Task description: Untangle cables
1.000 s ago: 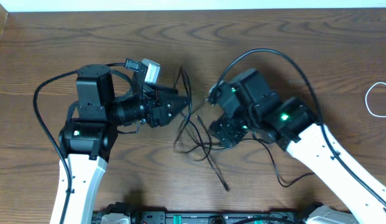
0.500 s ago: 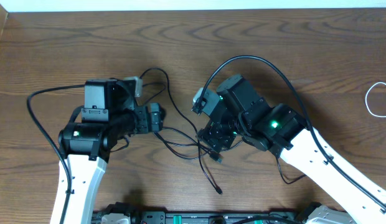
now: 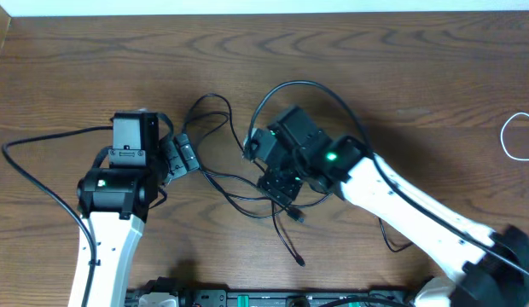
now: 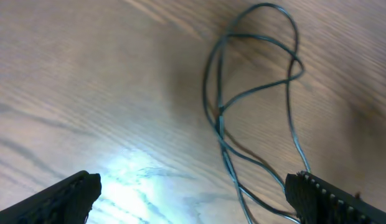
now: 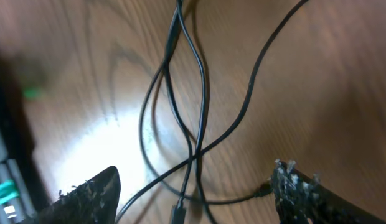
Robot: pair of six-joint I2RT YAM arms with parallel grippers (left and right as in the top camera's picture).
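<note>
Both hands have shifted left since a second ago. The left hand (image 3: 184, 155) has pulled back from the tangle, and the right hand (image 3: 280, 186) has swung in over the middle of the bench (image 3: 94, 60). The left hand is wide, with nothing between its fingers (image 4: 62, 196). A loop of the black cables (image 4: 221, 118) lies on the wood just ahead of it. The right hand is spread too, over crossing black strands that run between its fingers (image 5: 87, 193), and neither finger visibly pinches them. The black cables sit in a loose knot between the two hands, with one plug end (image 3: 300, 260) trailing toward the near edge. The white cable (image 3: 505, 136) lies coiled well apart, at the right edge.
</note>
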